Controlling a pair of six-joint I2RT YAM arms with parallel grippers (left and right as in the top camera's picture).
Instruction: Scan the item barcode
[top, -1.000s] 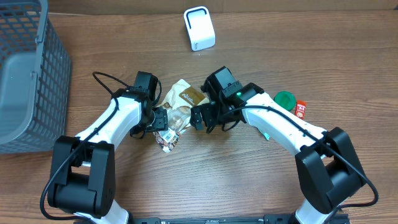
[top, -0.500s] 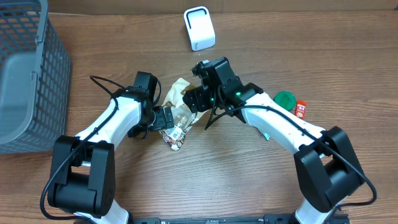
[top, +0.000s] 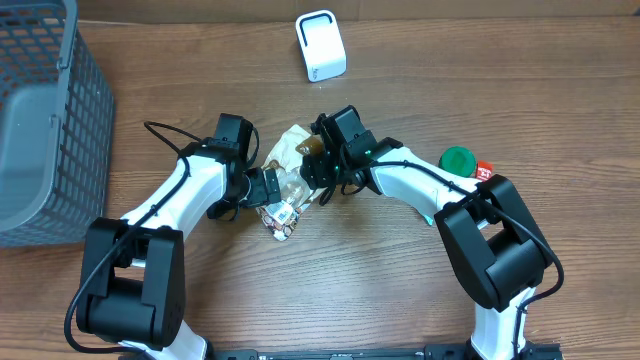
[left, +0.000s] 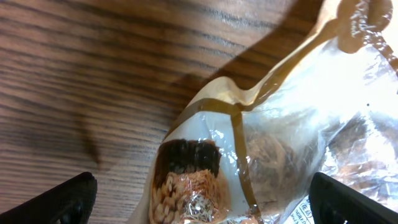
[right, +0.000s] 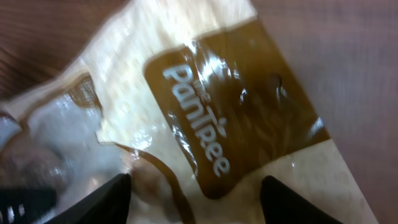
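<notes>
The item is a crinkled clear and tan snack bag (top: 290, 160) with a brown PanTree label (right: 217, 118), lying on the wood table between both arms. A white printed sticker (top: 280, 218) shows at its near end; I cannot make out a barcode. My left gripper (top: 266, 190) is open wide, its fingertips (left: 62, 199) on either side of the bag's lower part (left: 249, 149). My right gripper (top: 314, 168) is at the bag's upper end, its dark fingers (right: 106, 199) apart with the bag (right: 124, 93) filling the gap between them. The white scanner (top: 320, 45) stands at the back.
A grey plastic basket (top: 40, 120) fills the far left. A green round lid (top: 457, 159) and a small red packet (top: 484, 172) lie to the right, beside the right arm.
My left gripper has opened and let go of the bag. My right gripper moved left onto the bag's upper end and its fingers have narrowed. The bag shifted slightly.
</notes>
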